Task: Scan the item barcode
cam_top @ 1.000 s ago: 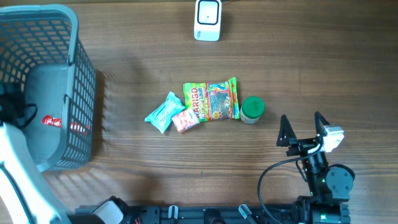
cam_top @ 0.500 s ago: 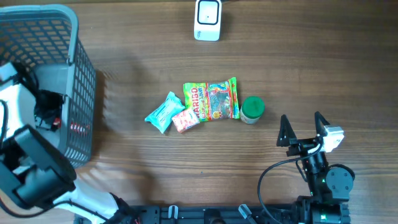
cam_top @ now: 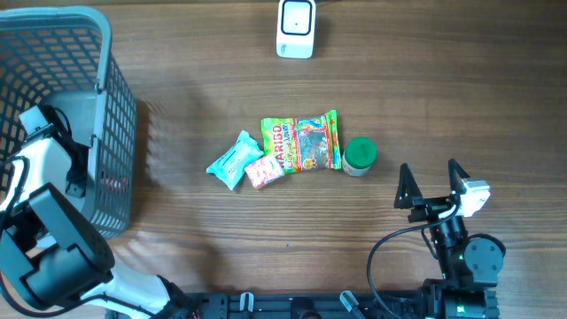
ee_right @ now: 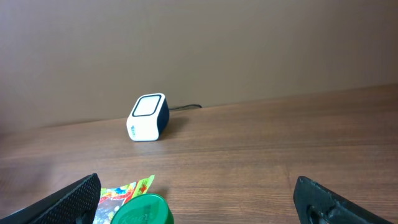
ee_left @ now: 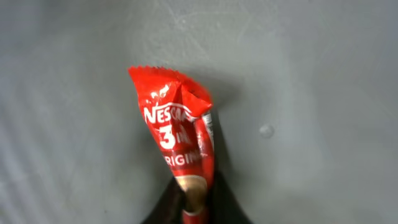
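Where the left hand (cam_top: 73, 167) is: down inside the grey basket (cam_top: 117, 124) at the left end of the table (cam_top: 443, 89), with its white arm reaching in from the near side.
Left hand's grip: closed tight, the dark fingers (ee_left: 163, 210) pinching the bottom end of a red sachet (ee_left: 179, 134).
Red sachet: crumpled, with white lettering on its front. It stands up out of the fingers with the grey basket floor behind it, and I cannot tell if it touches that floor.
Right hand (cam_top: 431, 182): over bare wood near the front right of the table, jaws spread wide with nothing between them.
Scanner (cam_top: 295, 28): a small white box with a dark back and a cable, sitting at the far edge of the table, well apart from both hands.
Middle of the table: a bright sweets bag (cam_top: 301, 142) lies flat. A teal packet (cam_top: 233, 159) and a small pink packet (cam_top: 264, 170) sit just beside its left end, and the pink one touches both neighbours. A green-lidded jar (cam_top: 360, 155) stands against its right end.
Right wrist view: the jar's lid and a corner of the sweets bag are low in the picture, between the two spread fingers, with the scanner beyond them on the wood.
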Controlling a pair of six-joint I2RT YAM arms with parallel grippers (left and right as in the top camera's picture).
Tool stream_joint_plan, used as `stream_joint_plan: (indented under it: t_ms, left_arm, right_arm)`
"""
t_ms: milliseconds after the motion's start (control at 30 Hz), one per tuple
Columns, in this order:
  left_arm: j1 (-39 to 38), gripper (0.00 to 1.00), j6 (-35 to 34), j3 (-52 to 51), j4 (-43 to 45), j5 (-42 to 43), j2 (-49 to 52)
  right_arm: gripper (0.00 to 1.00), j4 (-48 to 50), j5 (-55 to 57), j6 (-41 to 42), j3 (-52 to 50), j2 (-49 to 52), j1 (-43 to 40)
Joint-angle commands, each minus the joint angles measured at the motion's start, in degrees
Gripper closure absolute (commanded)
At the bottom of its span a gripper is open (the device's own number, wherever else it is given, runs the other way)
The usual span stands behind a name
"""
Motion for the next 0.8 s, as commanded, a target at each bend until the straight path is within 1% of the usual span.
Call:
stream_joint_plan:
  t_ms: [0, 100, 167, 200, 233, 300, 333, 400, 433, 467, 500, 533, 567, 600, 667, 700, 767]
  left_arm:
    - [0.2, 0.96, 0.26, -0.09, -8.07, 1.64, 4.42]
    - [0.24, 0.96, 0.24, 12.57, -18.27, 1.64, 0.33]
    - [0.24, 0.96, 0.24, 26.51, -26.23, 1.64, -3.63]
    - [0.24, 0.96, 0.24, 31.28, -28.33, 1.64, -4.92]
    - [0.24, 0.96, 0.22, 39.41, -31.39, 1.64, -7.21]
    - [0.24, 0.96, -0.04, 48.19, -34.16, 1.73, -10.36]
    - [0.22, 0.96, -0.22, 51.71, -35.21, 3.15, -12.26]
    - [-0.57, 0.96, -0.2, 54.18, -35.04, 10.91, -18.18]
    - [-1.16, 0.96, -0.2, 54.18, -34.8, 11.06, -19.67]
    - [-1.9, 0.96, -0.22, 54.18, -34.47, 9.22, -20.79]
    - [-2.78, 0.81, -0.2, 54.14, -34.86, 5.35, -21.11]
    - [-2.89, 0.31, -0.2, 53.55, -35.71, 3.23, -20.28]
    - [-2.86, 0.13, -0.22, 52.83, -36.37, 2.62, -19.45]
    - [-2.86, 0.0, -1.27, 50.93, -37.4, 2.69, -17.29]
    - [-2.86, 0.0, -6.16, 47.45, -38.18, 2.64, -13.84]
    - [-2.86, 0.0, -13.88, 43.45, -37.46, 2.67, -9.77]
    - [-2.99, 0.0, -22.32, 40.28, -35.36, 3.17, -3.91]
  right_arm:
    - [0.0, 0.15, 0.37, -0.76, -0.07, -0.26, 0.09]
    - [0.0, 0.15, 0.35, -0.76, -0.07, -0.26, 0.09]
    - [0.0, 0.15, 0.37, -0.74, -0.07, -0.26, 0.09]
    - [0.0, 0.13, 0.35, -0.79, -0.07, -0.26, 0.09]
    - [0.0, 0.13, 0.35, -0.79, -0.07, -0.26, 0.09]
    - [0.0, 0.15, 0.35, -0.76, -0.07, -0.26, 0.09]
    - [0.0, 0.15, 0.35, -0.74, -0.07, -0.26, 0.09]
    - [0.0, 0.15, 0.35, -0.74, -0.07, -0.26, 0.09]
    - [0.0, 0.15, 0.37, -0.76, -0.07, -0.26, 0.09]
    - [0.0, 0.15, 0.37, -0.76, -0.07, -0.26, 0.09]
    - [0.0, 0.15, 0.37, -0.76, -0.07, -0.26, 0.09]
    - [0.0, 0.15, 0.35, -0.76, -0.07, -0.26, 0.09]
    - [0.0, 0.15, 0.35, -0.76, -0.07, -0.26, 0.09]
    - [0.0, 0.15, 0.37, -0.76, -0.07, -0.26, 0.09]
    - [0.0, 0.15, 0.35, -0.76, -0.07, -0.26, 0.09]
    - [0.0, 0.15, 0.37, -0.76, -0.07, -0.26, 0.09]
    - [0.0, 0.15, 0.37, -0.79, -0.07, -0.26, 0.09]
